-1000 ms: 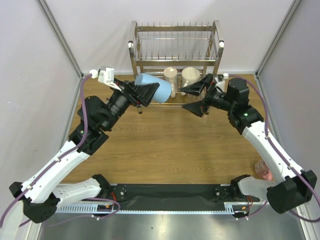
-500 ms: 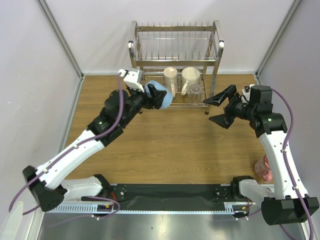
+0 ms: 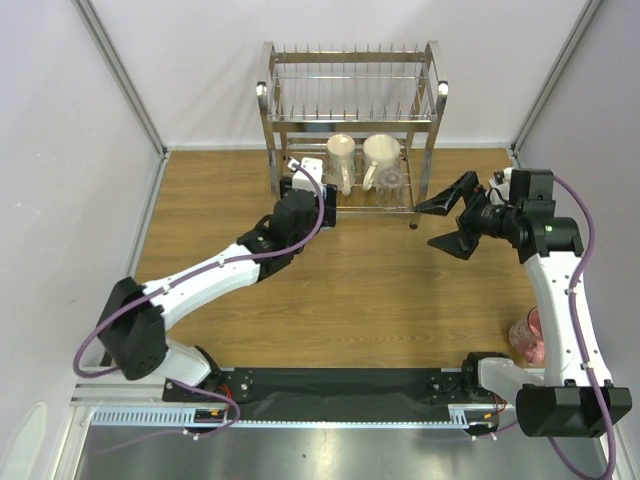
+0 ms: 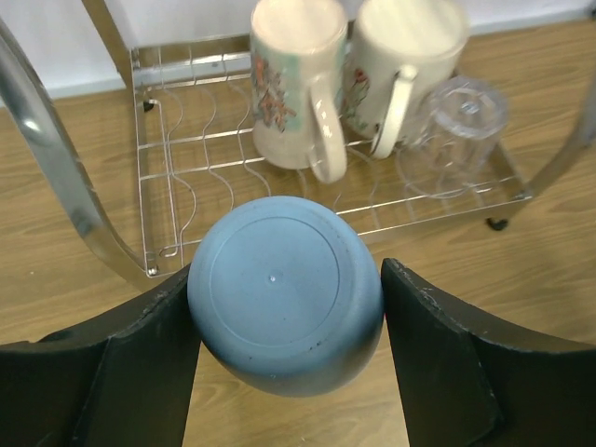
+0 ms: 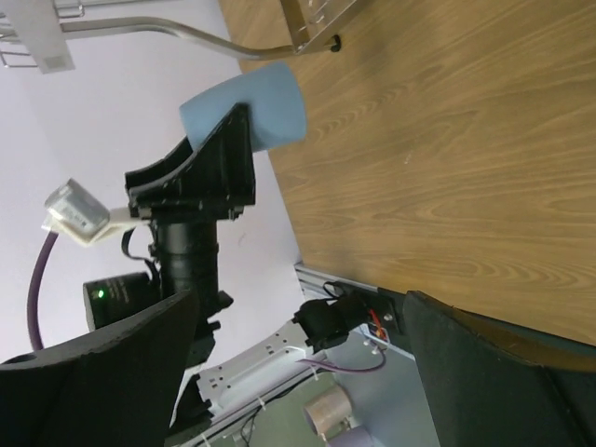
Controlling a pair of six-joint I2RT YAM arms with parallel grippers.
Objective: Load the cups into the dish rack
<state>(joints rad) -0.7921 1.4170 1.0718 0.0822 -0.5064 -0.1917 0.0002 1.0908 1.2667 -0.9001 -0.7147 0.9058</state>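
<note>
The left wall (image 3: pixel 60 150) is showing plain and pale, with a slanted metal post (image 3: pixel 120 75) running down to the far-left corner of the tabletop (image 3: pixel 350 290). That surface is showing brown wood grain, and a black strip (image 3: pixel 340 385) is running along its near edge.

The left arm is reaching across toward the far edge. The left gripper (image 4: pixel 287 307) is clamping the light blue cup (image 4: pixel 284 298) between both fingers, the cup lying on its side with its base facing the wrist camera. The cup is hanging above the wood just before the front-left edge of the lower tier of the dish rack (image 3: pixel 268 140).

The rack is standing at the middle of the far edge, against the back wall. On its lower tier a narrower cream mug (image 3: pixel 341 155) and a wider cream mug (image 3: pixel 381 152) are sitting side by side, and the clear glass tumbler (image 3: pixel 392 180) is sitting just beside the wider one, toward the front.

Right of the rack, the right gripper (image 3: pixel 452 220) is hovering with jaws spread wide, holding nothing.

The pink mug (image 3: pixel 528 338) is sitting at the right edge toward the near corner, partly hidden behind the right arm. The right wall (image 3: pixel 600 120) is showing pale as well.
</note>
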